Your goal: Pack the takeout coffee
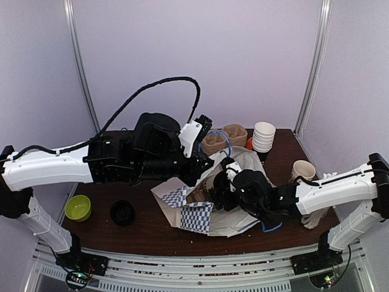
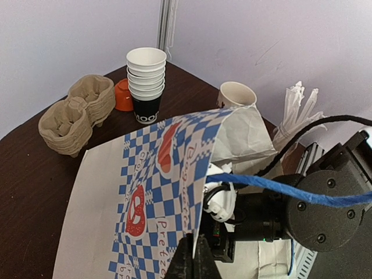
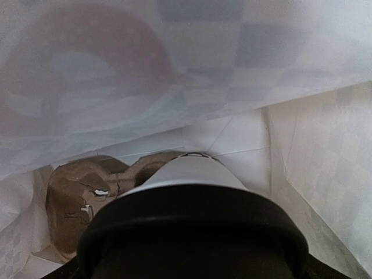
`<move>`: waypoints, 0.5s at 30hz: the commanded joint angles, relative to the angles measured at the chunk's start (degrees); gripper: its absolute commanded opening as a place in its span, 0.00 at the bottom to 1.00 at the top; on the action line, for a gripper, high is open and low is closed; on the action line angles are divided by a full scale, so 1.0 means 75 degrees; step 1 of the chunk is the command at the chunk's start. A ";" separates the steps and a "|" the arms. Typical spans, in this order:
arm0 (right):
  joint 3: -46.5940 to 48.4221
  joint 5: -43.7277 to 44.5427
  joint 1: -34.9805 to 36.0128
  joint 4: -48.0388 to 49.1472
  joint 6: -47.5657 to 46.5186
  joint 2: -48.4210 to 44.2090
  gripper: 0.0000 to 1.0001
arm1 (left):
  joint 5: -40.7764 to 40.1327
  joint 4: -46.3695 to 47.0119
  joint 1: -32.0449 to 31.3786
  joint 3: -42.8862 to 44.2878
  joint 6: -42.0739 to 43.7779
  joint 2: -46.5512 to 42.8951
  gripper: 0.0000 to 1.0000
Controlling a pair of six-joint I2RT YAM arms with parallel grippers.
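Gently, while the left gripper [image 2: 195,258] stays out of it, clamped on the paper bag's [image 2: 168,174] rim, the right gripper [image 1: 220,184], clasping the takeout coffee [image 3: 192,232], should seat it squarely in the cardboard carrier [image 3: 78,197]

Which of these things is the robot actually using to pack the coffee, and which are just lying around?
In use: coffee cup, paper bag, cardboard carrier inside the bag, left fingers pinching the bag's edge.
Lying about: stack of cups, mug, spare carriers, green bowl, wrapped straws.
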 commanded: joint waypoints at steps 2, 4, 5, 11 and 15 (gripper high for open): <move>0.0241 -0.0388 -0.0140 0.0340 0.0109 0.0301 0.84 | 0.0162 0.0424 -0.0049 0.0091 0.0000 0.0003 0.00; 0.0293 -0.0551 -0.0159 0.0341 0.0121 0.0417 0.83 | 0.0150 0.0430 -0.0049 0.0067 -0.0021 -0.0006 0.00; 0.0292 -0.0623 -0.0163 0.0373 0.0109 0.0464 0.83 | 0.0166 0.0419 -0.0049 0.0061 -0.0013 -0.0003 0.00; 0.0365 -0.1044 -0.0187 0.0527 0.0102 0.0632 0.83 | 0.0195 0.0428 -0.0049 0.0122 -0.0008 0.0050 0.00; 0.0438 -0.1142 -0.0188 0.0505 0.0113 0.0801 0.83 | 0.0192 0.0453 -0.0049 0.0119 0.0001 0.0044 0.00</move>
